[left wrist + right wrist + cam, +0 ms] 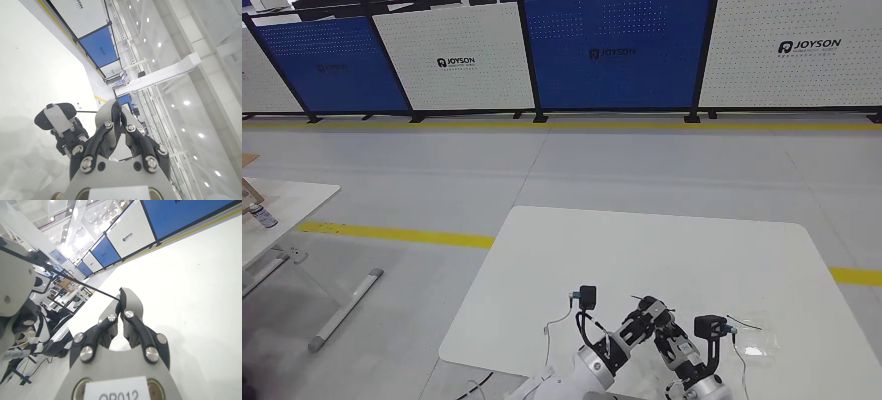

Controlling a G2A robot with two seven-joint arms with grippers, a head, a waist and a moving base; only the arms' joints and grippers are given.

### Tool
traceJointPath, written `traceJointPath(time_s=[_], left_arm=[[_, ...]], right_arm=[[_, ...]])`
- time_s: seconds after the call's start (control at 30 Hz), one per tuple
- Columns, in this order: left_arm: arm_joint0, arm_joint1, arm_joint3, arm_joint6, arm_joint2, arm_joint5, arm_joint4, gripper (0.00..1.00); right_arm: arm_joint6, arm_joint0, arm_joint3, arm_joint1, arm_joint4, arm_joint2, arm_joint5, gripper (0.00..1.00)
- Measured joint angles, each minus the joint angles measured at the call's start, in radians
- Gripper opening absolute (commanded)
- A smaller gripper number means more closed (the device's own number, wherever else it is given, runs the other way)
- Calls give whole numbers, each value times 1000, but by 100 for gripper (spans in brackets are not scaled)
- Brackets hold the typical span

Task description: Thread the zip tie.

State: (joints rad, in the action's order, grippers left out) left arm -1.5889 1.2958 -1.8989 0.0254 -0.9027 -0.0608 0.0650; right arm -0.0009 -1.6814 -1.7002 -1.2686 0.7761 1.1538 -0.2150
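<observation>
Count: 2 hands, 2 zip ties, 1 desk.

Both hands sit close together over the near edge of the desk (pixel 662 250).

Right hand (pixel 121 297): closed fully, pinching one end of a black zip tie (pixel 83 285). From there the strap runs straight through the air above the desk to the left hand (pixel 118 108).

Left hand: closed as well. A dark strip is clamped between its pads and a short black tip pokes out past them; taken as the same tie.

A thicker dark block sits on the strap beside the left hand. Cannot tell whether it is the tie's head, nor whether the tail passes through it. In the top view the tie is too thin to make out between the hands.

On the desk near the right arm: the other black zip tie and 1 clear bag (pixel 759 349), contents unreadable.

Beyond the desk: 1 yellow floor line (pixel 392 234), then a row of panels (pixel 617 50), 2 blue and 3 white, the end ones cut off.
</observation>
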Motion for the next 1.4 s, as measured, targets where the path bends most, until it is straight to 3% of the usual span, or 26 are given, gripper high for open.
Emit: traceJointPath(time_s=[0.5, 0.53, 0.57, 0.6, 0.8, 1.1, 1.27, 1.4], left_arm=[[-11, -4, -11, -4, 0, -6, 6, 0], [-12, -4, -11, -4, 0, -7, 7, 0], [-12, -4, -11, -3, 0, -7, 7, 0], [-13, -4, -11, -1, -1, -7, 8, 0], [-5, -1, 4, 65, -15, 16, 3, 0], [-7, -1, 57, 161, -112, 31, -88, 0], [6, 1, 110, 154, -133, 55, -135, 0], [19, 2, 136, 99, -123, 67, -144, 0]], right_arm=[[-1, 1, 3, 1, -2, 0, 0, 0], [-1, 1, 3, 1, -3, 0, 0, 6], [-1, 1, 3, 1, -4, 0, 0, 58], [-1, 1, 2, 1, -7, 0, -1, 100], [-31, -13, -15, 1, -39, 15, -12, 100], [-102, -78, -55, 12, -137, 99, -107, 100], [-155, -142, -113, 19, -180, 150, -126, 100], [-156, -174, -147, 25, -204, 165, -125, 100]])
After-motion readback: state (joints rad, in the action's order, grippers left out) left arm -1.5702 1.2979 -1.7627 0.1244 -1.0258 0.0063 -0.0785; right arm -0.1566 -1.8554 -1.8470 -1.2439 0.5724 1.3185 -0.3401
